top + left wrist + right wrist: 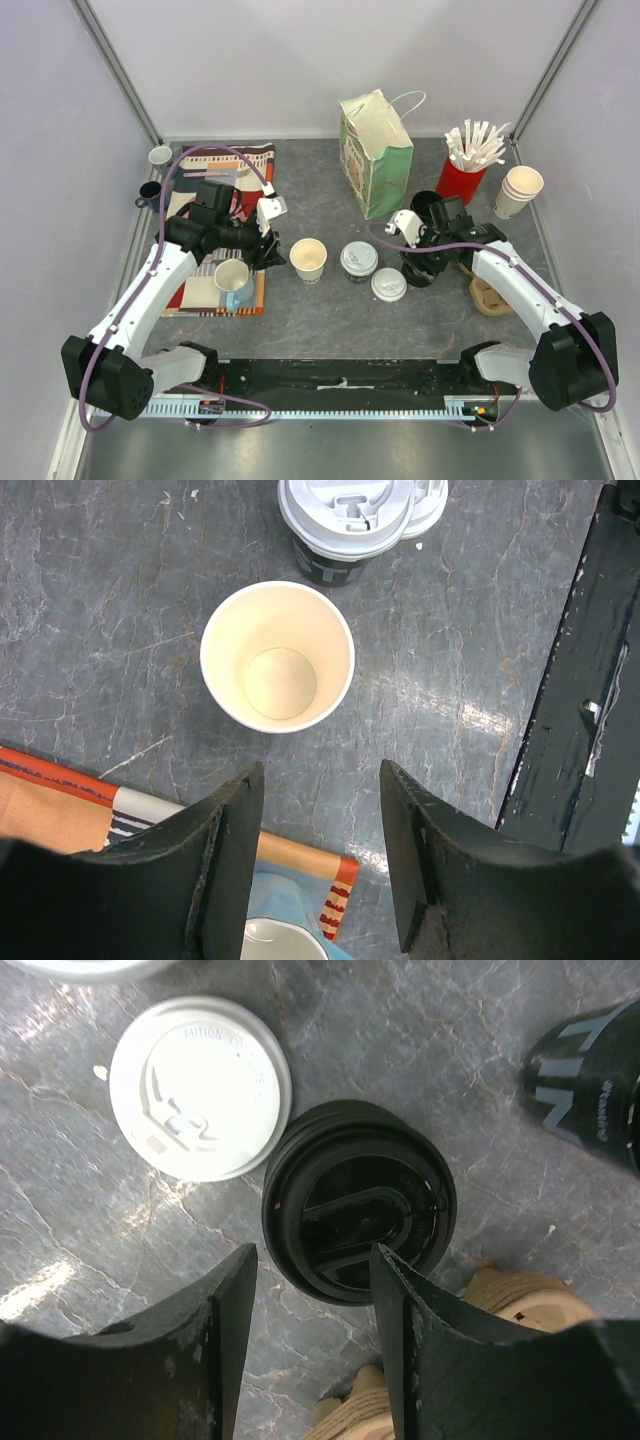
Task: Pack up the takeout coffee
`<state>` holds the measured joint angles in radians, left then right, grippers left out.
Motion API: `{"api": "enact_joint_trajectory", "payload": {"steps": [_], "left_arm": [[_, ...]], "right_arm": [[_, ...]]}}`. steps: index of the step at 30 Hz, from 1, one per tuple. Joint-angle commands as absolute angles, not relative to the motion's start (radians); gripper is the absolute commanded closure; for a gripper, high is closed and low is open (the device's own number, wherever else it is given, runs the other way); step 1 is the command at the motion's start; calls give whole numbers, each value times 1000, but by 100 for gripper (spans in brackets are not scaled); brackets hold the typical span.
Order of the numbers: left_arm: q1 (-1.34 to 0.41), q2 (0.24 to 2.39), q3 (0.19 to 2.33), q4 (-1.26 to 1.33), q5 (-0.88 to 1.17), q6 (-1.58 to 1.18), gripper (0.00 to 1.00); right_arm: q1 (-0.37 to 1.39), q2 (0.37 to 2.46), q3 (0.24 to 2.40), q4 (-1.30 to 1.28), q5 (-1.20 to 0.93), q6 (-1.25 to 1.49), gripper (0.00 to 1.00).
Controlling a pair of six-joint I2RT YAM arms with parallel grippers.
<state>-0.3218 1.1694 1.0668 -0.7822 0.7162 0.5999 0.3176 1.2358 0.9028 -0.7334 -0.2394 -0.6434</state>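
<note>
Nearest the arm bases, front-left of the paper bag (378, 150): left gripper (320, 780), jaws partly open and gripping nothing, over grey table (320, 330) at the edge of a striped mat (250, 165). Just beyond its fingertips, still front-left of the bag: an open paper cup (278, 658), upright, lidless, pale inside.

Front-right of the bag: right gripper (314, 1260), jaws likewise parted, closed on nothing, poised above a black lid (350, 1200) lying flat.

Straight in front of the bag: the takeout coffee (358, 260). Stands upright, wears a round white plastic sip lid with a raised spout, shows a dark wall with pale lettering in the left wrist view. Just beside it, a little nearer and to its right: a second white lid (388, 285) of the same kind, close to the black lid; no cup sits under it.

Closer to the bag's right front corner: a lidless black cup (590, 1080) with pale print.

Right of the bag, farther back: a red holder (460, 180) of white sticks, then a stack of paper cups (518, 190)
</note>
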Motion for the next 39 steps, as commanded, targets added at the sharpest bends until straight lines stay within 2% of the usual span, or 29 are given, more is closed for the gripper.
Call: {"api": "enact_joint_trajectory", "payload": {"steps": [1, 8, 18, 27, 39], "left_arm": [[-318, 1169, 1069, -749, 765, 621, 43], [-318, 1178, 1068, -758, 782, 632, 43], [-318, 1184, 1077, -791, 795, 670, 43], [-318, 1183, 1075, -815, 801, 695, 43], [-318, 1187, 1078, -821, 805, 703, 43]], "right_arm": [[316, 1252, 885, -726, -189, -669, 44], [322, 1262, 897, -695, -167, -647, 52], [353, 1270, 885, -690, -184, -655, 52], [365, 1304, 900, -706, -153, -664, 58], [371, 1276, 919, -732, -206, -667, 78]]}}
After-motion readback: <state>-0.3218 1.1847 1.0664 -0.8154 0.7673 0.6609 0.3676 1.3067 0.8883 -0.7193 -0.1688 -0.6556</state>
